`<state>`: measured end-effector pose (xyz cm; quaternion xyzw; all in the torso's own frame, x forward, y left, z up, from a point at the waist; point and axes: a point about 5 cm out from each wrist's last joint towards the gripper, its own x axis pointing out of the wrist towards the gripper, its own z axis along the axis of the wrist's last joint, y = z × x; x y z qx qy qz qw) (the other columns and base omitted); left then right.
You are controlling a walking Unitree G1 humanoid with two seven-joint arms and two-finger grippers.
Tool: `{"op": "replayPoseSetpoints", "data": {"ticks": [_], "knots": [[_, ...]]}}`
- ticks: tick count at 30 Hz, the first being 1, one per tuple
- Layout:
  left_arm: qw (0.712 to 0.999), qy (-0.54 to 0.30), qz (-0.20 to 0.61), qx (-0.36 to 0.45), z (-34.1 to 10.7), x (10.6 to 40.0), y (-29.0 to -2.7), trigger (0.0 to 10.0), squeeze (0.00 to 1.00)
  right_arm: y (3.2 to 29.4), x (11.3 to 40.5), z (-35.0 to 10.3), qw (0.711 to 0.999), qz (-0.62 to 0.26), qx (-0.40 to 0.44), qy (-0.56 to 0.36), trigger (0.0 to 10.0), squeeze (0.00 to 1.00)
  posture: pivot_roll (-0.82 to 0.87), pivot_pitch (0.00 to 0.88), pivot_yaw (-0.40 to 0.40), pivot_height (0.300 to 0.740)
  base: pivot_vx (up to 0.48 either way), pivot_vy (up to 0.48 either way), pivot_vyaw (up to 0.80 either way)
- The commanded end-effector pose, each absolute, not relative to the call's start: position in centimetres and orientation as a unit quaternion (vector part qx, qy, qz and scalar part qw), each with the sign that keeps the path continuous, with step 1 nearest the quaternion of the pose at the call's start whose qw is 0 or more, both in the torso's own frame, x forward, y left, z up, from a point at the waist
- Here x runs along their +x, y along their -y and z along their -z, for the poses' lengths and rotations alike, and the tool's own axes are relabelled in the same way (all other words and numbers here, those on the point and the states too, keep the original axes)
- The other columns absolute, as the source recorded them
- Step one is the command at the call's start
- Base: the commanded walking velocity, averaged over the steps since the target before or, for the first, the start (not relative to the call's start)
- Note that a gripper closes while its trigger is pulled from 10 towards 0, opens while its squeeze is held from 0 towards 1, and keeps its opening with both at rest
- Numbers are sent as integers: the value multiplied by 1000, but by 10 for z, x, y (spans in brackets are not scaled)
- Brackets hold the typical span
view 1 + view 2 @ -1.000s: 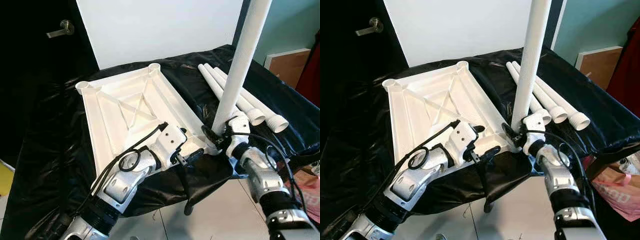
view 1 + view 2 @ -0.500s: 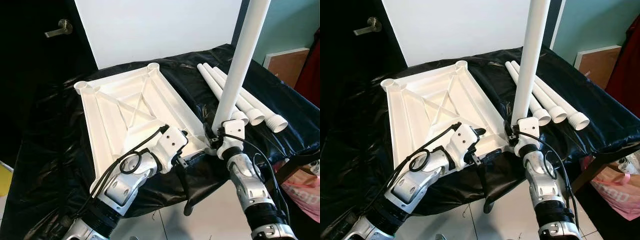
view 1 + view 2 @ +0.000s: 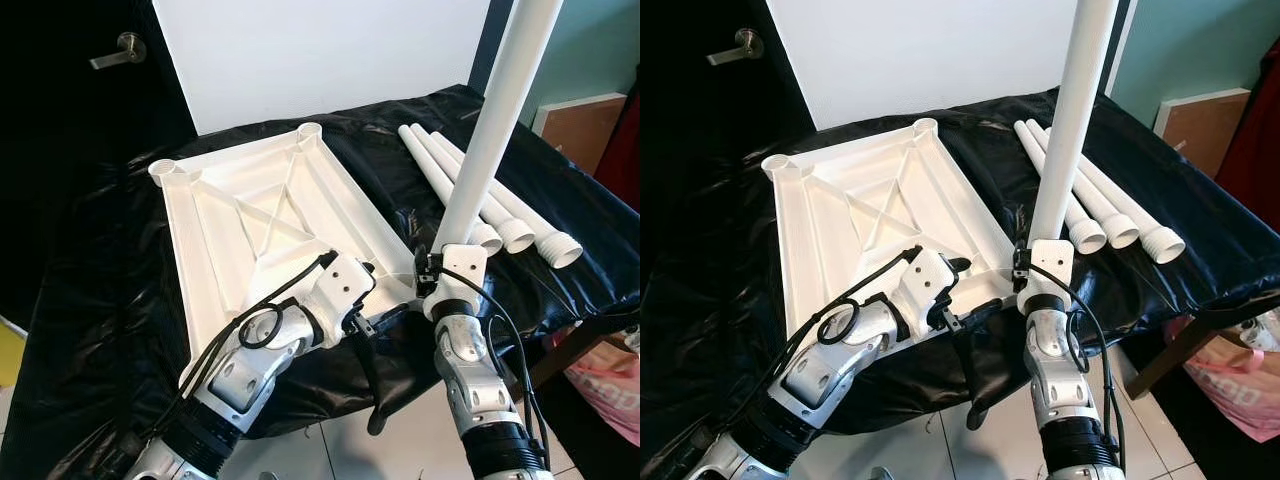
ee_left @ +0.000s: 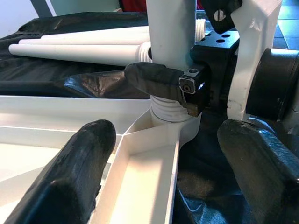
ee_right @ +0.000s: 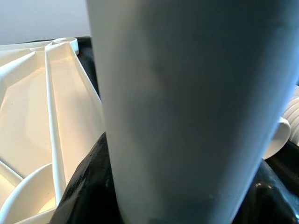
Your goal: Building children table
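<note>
The white tabletop lies upside down on a table covered in black plastic sheet. One white leg stands upright in the near right corner socket. My right gripper is shut on that leg just above the socket; the leg sits close in the right wrist view. My left gripper is open at the same corner, with its fingers either side of the tabletop's rim. Three loose legs lie side by side at the right.
The table's front edge runs just under both grippers, with tiled floor below. A dark door with a handle is at the back left. A brown board and a pink bag stand at the right.
My right forearm has swung in from the right and now rises from below the table edge, still gripping the upright leg. The left gripper has barely moved.
</note>
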<state>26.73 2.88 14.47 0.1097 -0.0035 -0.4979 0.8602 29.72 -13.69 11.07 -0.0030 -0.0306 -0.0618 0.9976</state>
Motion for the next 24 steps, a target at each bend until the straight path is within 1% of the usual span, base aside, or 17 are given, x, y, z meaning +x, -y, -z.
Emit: {"op": "replayPoseSetpoints", "data": {"ticks": [1, 4, 5, 10, 15, 18, 19, 20, 22, 23, 24], "knots": [[838, -3, 535, 111, -144, 262, -27, 10000, 0, 138, 290, -89, 997, 72, -2, -26, 10000, 0, -105, 0, 32, 740, 0, 0, 0], [838, -3, 534, 111, -144, 262, -28, 10000, 0, 138, 290, -91, 997, 74, -5, -20, 10000, 0, -105, 0, 31, 740, 0, 0, 0], [839, -3, 533, 111, -144, 262, -28, 10000, 0, 138, 290, -93, 997, 72, -7, -14, 10000, 1000, -105, 0, 32, 740, 0, 0, 0], [839, -4, 532, 110, -145, 262, -28, 10000, 0, 138, 291, -99, 998, 61, -8, -1, 10000, 1000, -106, 3, 34, 740, 0, 0, 0], [840, -4, 531, 110, -145, 263, -29, 10000, 0, 143, 294, -108, 1000, 7, -16, 21, 10000, 1000, -104, 10, 40, 740, 0, 0, 0], [841, -4, 530, 110, -145, 263, -30, 10000, 0, 146, 294, -110, 1000, -7, -14, 25, 10000, 1000, -104, 10, 40, 740, 0, 0, 0], [841, -4, 530, 110, -145, 263, -30, 10000, 0, 149, 295, -113, 999, -30, -14, 32, 10000, 1000, -107, 13, 41, 740, 0, 0, 0], [841, -4, 530, 110, -145, 263, -30, 10000, 0, 149, 295, -113, 999, -30, -14, 32, 10000, 1000, -107, 13, 41, 740, 0, 0, 0], [841, -4, 530, 110, -146, 264, -29, 10000, 0, 153, 297, -116, 996, -77, -11, 37, 10000, 1000, -114, 13, 44, 740, 0, 0, 0], [841, -4, 530, 110, -146, 264, -29, 10000, 0, 153, 297, -116, 996, -77, -11, 37, 10000, 1000, -114, 13, 44, 740, 0, 0, 0], [840, -3, 531, 108, -146, 264, -29, 10000, 0, 154, 297, -116, 995, -97, -12, 37, 10000, 1000, -115, 12, 43, 740, 0, 0, 0]]}}
